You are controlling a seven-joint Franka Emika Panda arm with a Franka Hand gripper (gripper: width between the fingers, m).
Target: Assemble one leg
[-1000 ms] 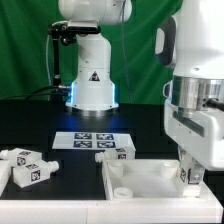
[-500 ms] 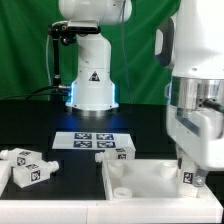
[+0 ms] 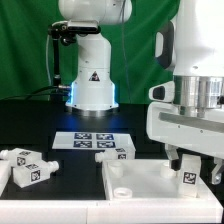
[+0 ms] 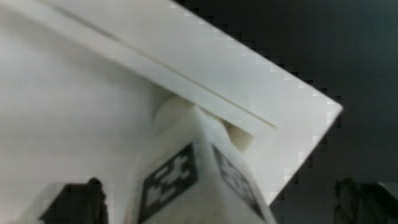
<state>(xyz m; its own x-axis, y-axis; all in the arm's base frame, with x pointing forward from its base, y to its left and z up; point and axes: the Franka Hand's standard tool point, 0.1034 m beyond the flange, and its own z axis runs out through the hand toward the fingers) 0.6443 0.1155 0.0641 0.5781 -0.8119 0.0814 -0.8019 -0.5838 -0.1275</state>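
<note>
A leg (image 3: 187,178), a white block with a black-and-white tag, stands upright in the corner socket of the large white rimmed panel (image 3: 135,180) on the exterior view's right. My gripper (image 3: 190,168) hangs over it, open, with one finger on each side of the leg and a gap between each finger and the leg. In the wrist view the leg (image 4: 192,170) rises from the panel's corner (image 4: 107,90), with the dark fingers (image 4: 80,202) well off its sides; the gripper (image 4: 222,208) straddles it. Two more legs (image 3: 24,166) lie on the exterior view's left and another (image 3: 116,152) near the middle.
The marker board (image 3: 88,139) lies flat behind the panel. A second robot base (image 3: 92,85) stands at the back in front of a green curtain. The panel's near left socket (image 3: 122,189) holds nothing.
My hand has turned about its vertical axis and now shows broadside. The fingers that were close against the leg now stand apart from it. The leg stays upright in the socket.
</note>
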